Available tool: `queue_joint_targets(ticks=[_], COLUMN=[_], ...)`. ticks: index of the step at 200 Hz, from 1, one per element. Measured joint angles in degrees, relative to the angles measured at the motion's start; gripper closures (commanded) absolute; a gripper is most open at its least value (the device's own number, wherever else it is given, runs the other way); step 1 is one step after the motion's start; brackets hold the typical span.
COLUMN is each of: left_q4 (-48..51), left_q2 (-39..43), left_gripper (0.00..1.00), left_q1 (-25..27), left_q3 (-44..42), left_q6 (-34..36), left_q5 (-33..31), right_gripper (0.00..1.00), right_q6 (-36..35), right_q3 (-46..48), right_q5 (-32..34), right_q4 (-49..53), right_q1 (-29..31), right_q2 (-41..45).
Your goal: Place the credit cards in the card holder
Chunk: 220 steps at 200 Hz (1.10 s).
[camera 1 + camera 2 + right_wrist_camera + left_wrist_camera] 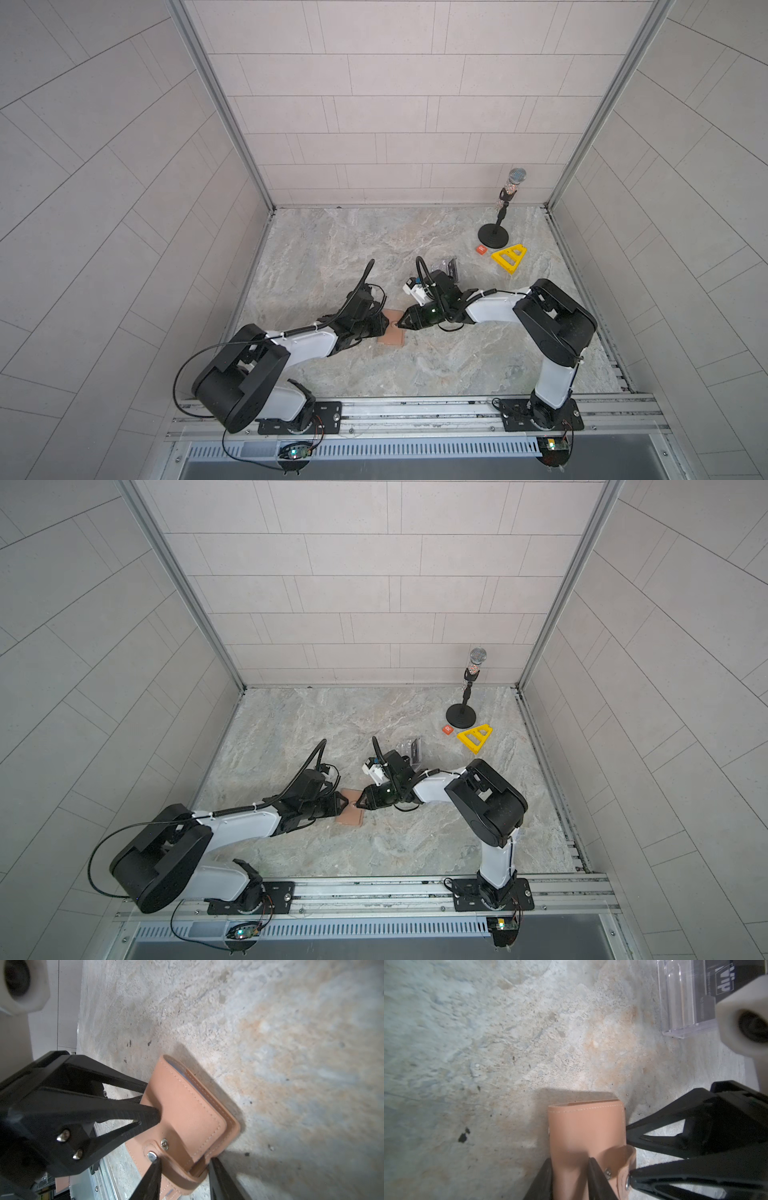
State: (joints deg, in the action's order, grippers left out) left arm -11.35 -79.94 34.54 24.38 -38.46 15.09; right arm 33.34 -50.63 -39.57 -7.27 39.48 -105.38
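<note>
The card holder [391, 337] lies on the table [332, 249], toward the front and a little left of the middle in both top views. It is folded over, and its snap tab [182, 1177] curls loose off one edge. The tab's metal cap [151, 1156] sits beside the stud [164, 1144] on the cover, not over it. The left tool [569, 1159] meets the holder from the left, with one finger [542, 1180] against its side edge and the other lying on the cover. I cannot tell whether they squeeze it. The right tool [185, 1161] comes in from the opposite side with its fingers spread. They straddle the loose tab, one tip touching the metal cap and the other just beside the holder's edge, pinching nothing. Farther back, behind the right arm's wrist, a clear plastic box [679, 1001] stands on the table with a black card [716, 980] upright inside it. Well apart toward the back right corner are a small orange tile [481, 250], a yellow triangular frame [509, 258] just beside it, and a microphone [517, 176] on a round black stand.
</note>
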Motion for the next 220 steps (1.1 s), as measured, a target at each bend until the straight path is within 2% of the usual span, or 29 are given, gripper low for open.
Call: queue_joint_targets(ticks=[220], left_q4=[-0.13], left_q2=[0.07], left_gripper=[0.69], left_q1=[1.31], left_q3=[0.02], left_q6=[-0.61], left_q5=[-2.12], right_gripper=[0.61], right_q6=[-1.14], right_q3=[-7.93], right_q5=[10.49], right_q4=[13.99], right_q1=[4.24], right_q2=[-1.55])
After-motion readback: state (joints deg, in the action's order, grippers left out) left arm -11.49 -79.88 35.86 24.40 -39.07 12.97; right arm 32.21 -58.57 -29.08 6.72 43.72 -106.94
